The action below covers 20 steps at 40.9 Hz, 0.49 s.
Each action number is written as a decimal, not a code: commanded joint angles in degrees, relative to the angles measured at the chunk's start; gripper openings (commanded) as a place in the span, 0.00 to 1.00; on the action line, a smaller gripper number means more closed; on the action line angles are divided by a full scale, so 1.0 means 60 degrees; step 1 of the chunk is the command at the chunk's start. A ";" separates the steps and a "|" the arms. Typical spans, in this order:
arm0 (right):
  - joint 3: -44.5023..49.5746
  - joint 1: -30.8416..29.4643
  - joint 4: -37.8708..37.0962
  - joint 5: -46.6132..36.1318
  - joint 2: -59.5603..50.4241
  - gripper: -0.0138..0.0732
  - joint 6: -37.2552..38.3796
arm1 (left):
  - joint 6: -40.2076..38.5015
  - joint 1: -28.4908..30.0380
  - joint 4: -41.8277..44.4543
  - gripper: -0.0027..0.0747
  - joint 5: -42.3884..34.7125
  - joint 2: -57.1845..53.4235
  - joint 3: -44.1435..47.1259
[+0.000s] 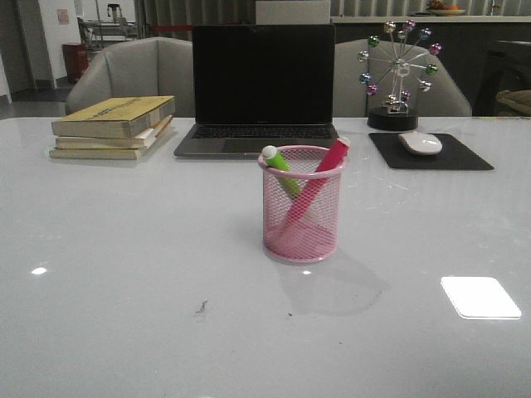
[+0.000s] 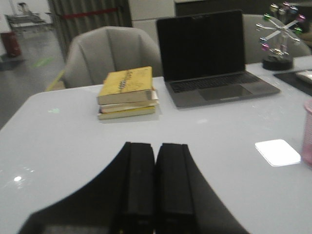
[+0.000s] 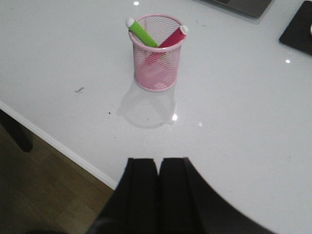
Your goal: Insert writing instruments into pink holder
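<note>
Front view is showing a white table (image 1: 124,274). Left to right: the lime green marker (image 1: 280,168) and the pink marker (image 1: 319,178) are standing inside the pink holder (image 1: 302,224), crossing, long axes tilted, tips leaning outward against the rim for support. Both wrist views are showing the left gripper (image 2: 156,183) and the right gripper (image 3: 159,195) clenched, grasping nothing.
</note>
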 commanded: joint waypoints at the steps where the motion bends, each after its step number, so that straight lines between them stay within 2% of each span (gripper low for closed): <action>1: -0.0265 -0.0061 -0.0100 -0.0632 0.0037 0.22 -0.0015 | -0.0068 0.0730 -0.0519 0.15 -0.1547 -0.0607 0.0464; 7: -0.0265 -0.0061 -0.0100 -0.0640 0.0037 0.22 -0.0015 | -0.0068 0.1311 -0.0698 0.15 -0.1627 -0.1018 0.0719; 20: -0.0265 -0.0061 -0.0100 -0.0597 0.0037 0.22 -0.0015 | -0.0068 0.1297 -0.0698 0.15 -0.1804 -0.1000 0.0739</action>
